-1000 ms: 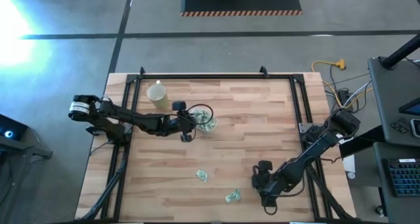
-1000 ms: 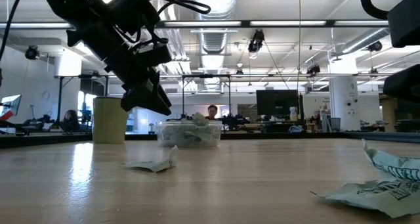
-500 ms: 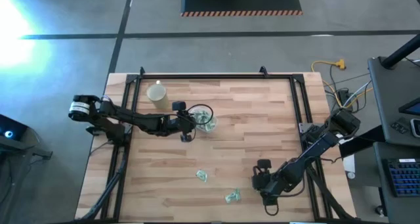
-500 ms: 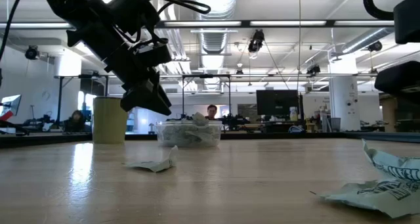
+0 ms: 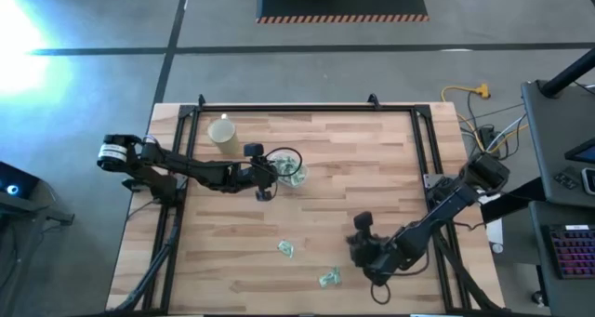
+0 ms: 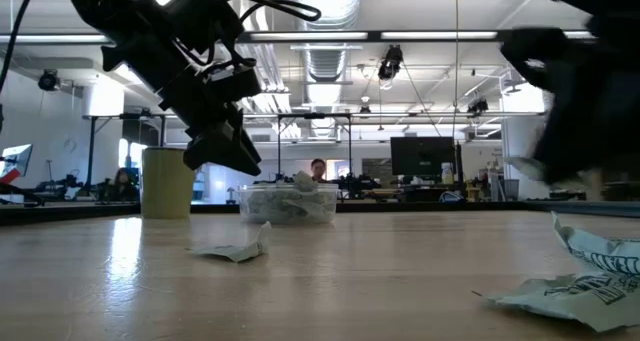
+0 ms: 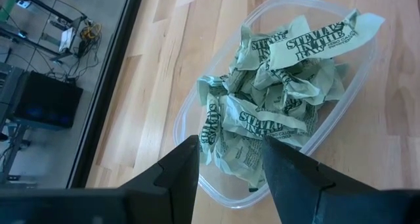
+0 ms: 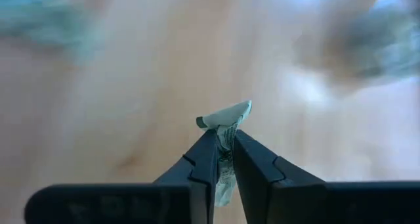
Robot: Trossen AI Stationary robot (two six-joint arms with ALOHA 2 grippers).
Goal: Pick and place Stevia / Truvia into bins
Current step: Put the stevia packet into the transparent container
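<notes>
We pinch Stevia sachet (image 8: 225, 125) in right gripper (image 8: 224, 153); clear tub (image 5: 292, 167) lies far across table, beside left gripper (image 5: 267, 173), whose fingers stand apart, empty.

The right end effector (image 8: 223, 148) has its fingers pinched nearly together, tips pointing down. The left end effector (image 7: 226, 168) hangs with fingers parted.

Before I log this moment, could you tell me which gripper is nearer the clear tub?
Left. The left gripper hangs right beside the tub; the right gripper, pinching a sachet, is far off near the table's front.
</notes>
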